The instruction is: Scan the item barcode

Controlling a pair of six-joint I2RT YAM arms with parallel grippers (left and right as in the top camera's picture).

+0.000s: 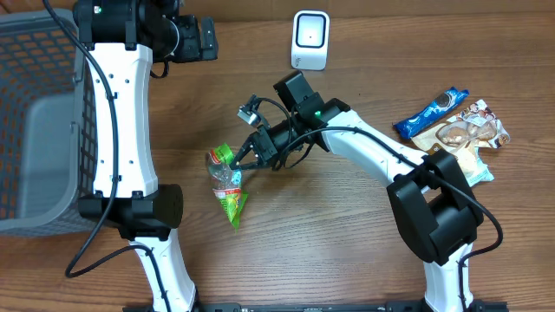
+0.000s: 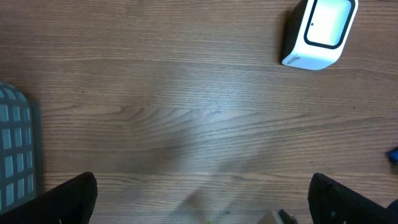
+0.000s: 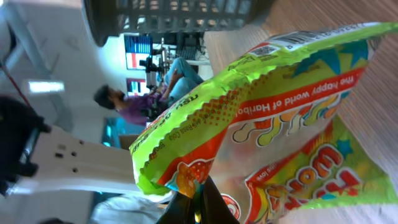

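Pinching what, exactly, Mara asked, was the right gripper (image 1: 238,160)?

Only the side edge of the candy bag (image 1: 227,186), Jon said. Its jaws were pressed together on that edge, and the rest of the bag trailed toward the near edge of the tabletop, a little left of the middle. Whether its lower end rested on the wood, I couldn't tell.

And the left gripper (image 1: 204,39)?

Spread wide and holding nothing, up by the far edge, left of the scanner (image 1: 310,39).

So where did you see trouble?

The hold was thin. Glossy film caught by one edge could slip out during the carry, or swing and turn so the barcode faced away from the scanner window. The wrist view showed a dark printed strip near the bag's top corner, too small to call a barcode for certain. The bag was also well apart from the scanner, so there was plenty of room for it to twist. A crumpled face could spoil the read too.
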